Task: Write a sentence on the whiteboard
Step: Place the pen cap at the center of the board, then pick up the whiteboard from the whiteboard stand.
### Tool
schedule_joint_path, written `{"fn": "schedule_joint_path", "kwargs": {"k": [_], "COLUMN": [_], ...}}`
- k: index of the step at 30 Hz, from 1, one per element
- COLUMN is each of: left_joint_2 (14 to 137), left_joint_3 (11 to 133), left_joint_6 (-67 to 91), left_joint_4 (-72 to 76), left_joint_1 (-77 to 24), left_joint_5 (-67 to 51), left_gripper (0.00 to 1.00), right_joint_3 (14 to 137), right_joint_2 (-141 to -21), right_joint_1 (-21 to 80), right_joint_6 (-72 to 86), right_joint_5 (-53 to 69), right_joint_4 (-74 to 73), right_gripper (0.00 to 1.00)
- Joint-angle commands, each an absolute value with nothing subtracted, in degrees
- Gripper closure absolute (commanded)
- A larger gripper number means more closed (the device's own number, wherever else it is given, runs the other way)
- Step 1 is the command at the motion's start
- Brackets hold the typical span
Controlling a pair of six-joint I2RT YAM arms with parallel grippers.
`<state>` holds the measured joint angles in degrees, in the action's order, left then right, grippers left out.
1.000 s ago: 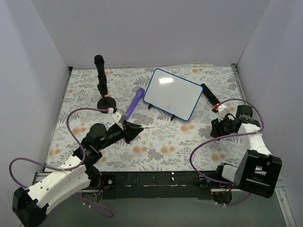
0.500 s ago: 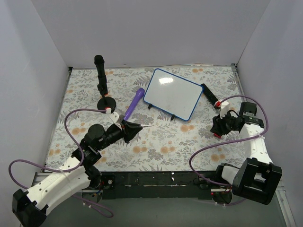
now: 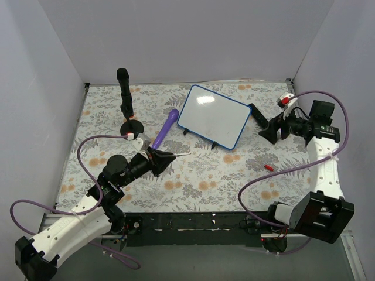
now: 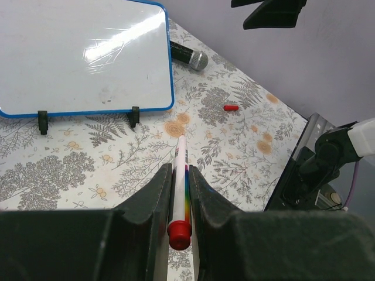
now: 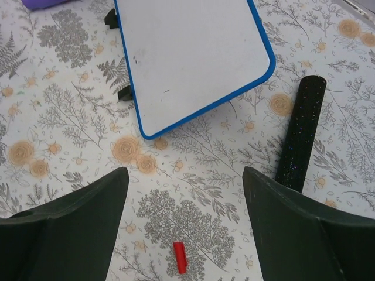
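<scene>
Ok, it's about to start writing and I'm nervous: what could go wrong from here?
The whiteboard stands on small feet with nothing steadying it. The right jaws are open and away from it, so pen pressure may push it.
The left jaws pinch the marker near its red end, so the long front part may pivot when pressed.
The red cap lies loose on the table and may get knocked away.

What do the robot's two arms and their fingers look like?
The left arm and the right arm have white links joined by bulky black joints. A thin purple cable loops loosely along each. The fingers are dark, smooth and wedge-shaped, narrowing toward the tips. A small white tab with a red mark sits near each wrist.
</scene>
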<state>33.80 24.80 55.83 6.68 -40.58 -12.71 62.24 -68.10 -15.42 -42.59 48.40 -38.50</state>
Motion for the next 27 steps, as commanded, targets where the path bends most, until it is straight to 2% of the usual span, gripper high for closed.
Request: {"fn": "schedule_joint_path", "kwargs": {"k": [1, 3, 4, 5, 11, 14, 21, 27], "left_joint_2": [32.78, 32.70, 32.78, 32.87, 33.48, 34.54, 35.51, 34.19], "left_joint_3": [25.14, 25.49, 25.66, 26.01, 25.67, 25.40, 23.47, 22.41], "left_joint_6": [57.22, 56.26, 55.73, 55.29, 52.56, 52.73, 56.42, 58.01], "left_joint_4": [8.79, 8.70, 7.83, 7.39, 6.41, 7.99, 12.48, 12.83], "left_joint_1": [-40.25, -40.25, -40.25, -40.25, -40.25, -40.25, -40.25, -40.25], "left_joint_5": [-11.17, -10.55, -10.02, -9.67, -8.70, -8.79, -9.58, -9.32], "left_gripper": [1.00, 1.00, 1.00, 1.00, 1.00, 1.00, 1.00, 1.00], "right_joint_3": [64.50, 68.96, 69.52, 69.09, 55.65, 53.53, 61.69, 66.70], "right_joint_2": [-74.25, -80.55, -81.99, -82.87, -82.18, -83.49, -97.00, -103.00], "right_joint_1": [-15.73, -15.73, -15.73, -15.73, -15.12, -14.07, -13.19, -9.06], "right_joint_6": [-29.44, -35.31, -36.90, -35.09, -14.27, -10.74, -10.99, -10.90], "right_joint_5": [56.58, 64.05, 65.12, 66.26, 62.32, 59.77, 62.13, 62.84], "right_joint_4": [-32.24, -37.59, -40.49, -39.04, -14.02, -9.77, -11.51, -11.43], "right_gripper": [0.13, 0.16, 0.23, 0.25, 0.25, 0.25, 0.26, 0.30]}}
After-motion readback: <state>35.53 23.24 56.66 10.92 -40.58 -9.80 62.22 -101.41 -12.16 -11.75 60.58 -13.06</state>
